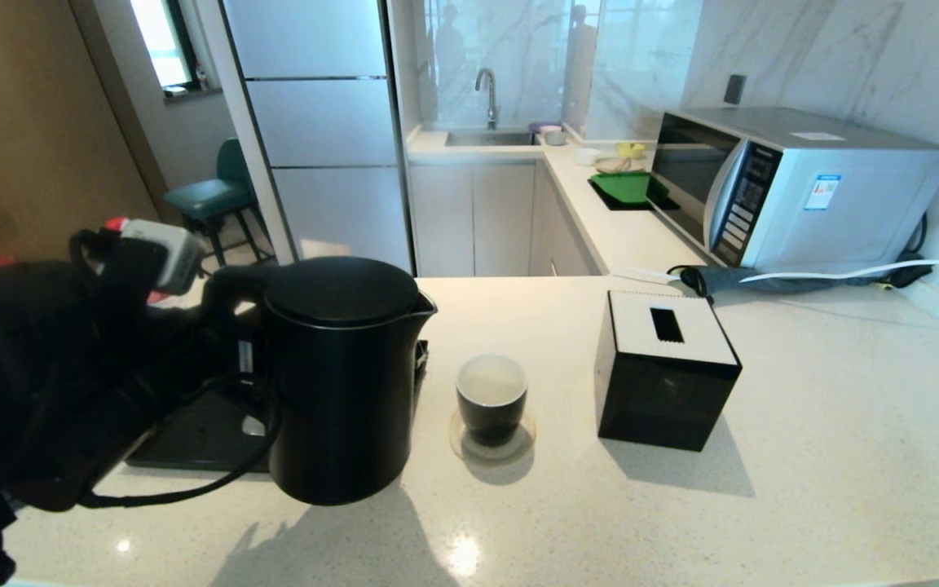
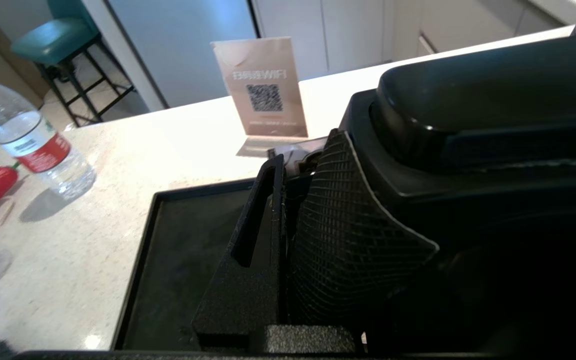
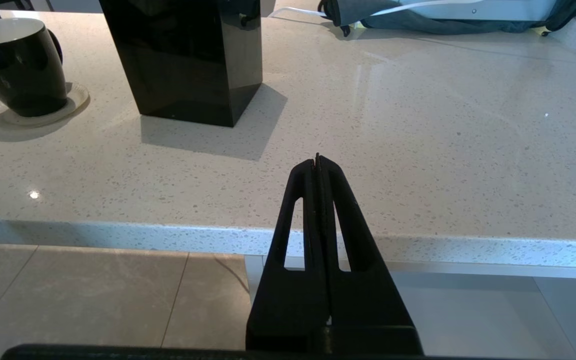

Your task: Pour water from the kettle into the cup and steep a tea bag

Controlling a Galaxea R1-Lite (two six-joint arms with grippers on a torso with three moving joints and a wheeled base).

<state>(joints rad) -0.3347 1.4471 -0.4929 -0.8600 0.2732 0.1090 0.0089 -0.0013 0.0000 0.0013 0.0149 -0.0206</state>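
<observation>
Matte black, the kettle [image 1: 339, 375] is filling the centre-left of the head view, hanging clear of the pale speckled counter [image 1: 804, 456] with its shadow spreading below it at the bottom of the frame. Its small spout is pointing toward the right of the frame, at the cup [image 1: 491, 399], which is sitting on a round coaster [image 1: 518, 447] just right of the kettle's body. The cup's white inside is showing pale; whether it holds liquid I cannot tell.

The left gripper [image 2: 288, 200] is clamping the kettle's loop handle [image 1: 225, 293] at the left of the head view, its jaws partly closed around the handle with the ribbed pad pressing against it in the left wrist view. Behind the kettle, a flat black tray [image 2: 178, 260] is lying on the counter, with a small QR-code sign [image 2: 263, 85] standing past it and a clear red-labelled bottle [image 2: 28, 140] standing at the left edge of that view.

A black cube box with a white slotted top [image 1: 665, 367] is standing to the right of the cup, well apart from it. A microwave [image 1: 795, 191] is occupying the upper right of the head view.

The right gripper [image 3: 317, 162] is hanging off the counter's near edge, jaws pressed fully together and holding nothing.
</observation>
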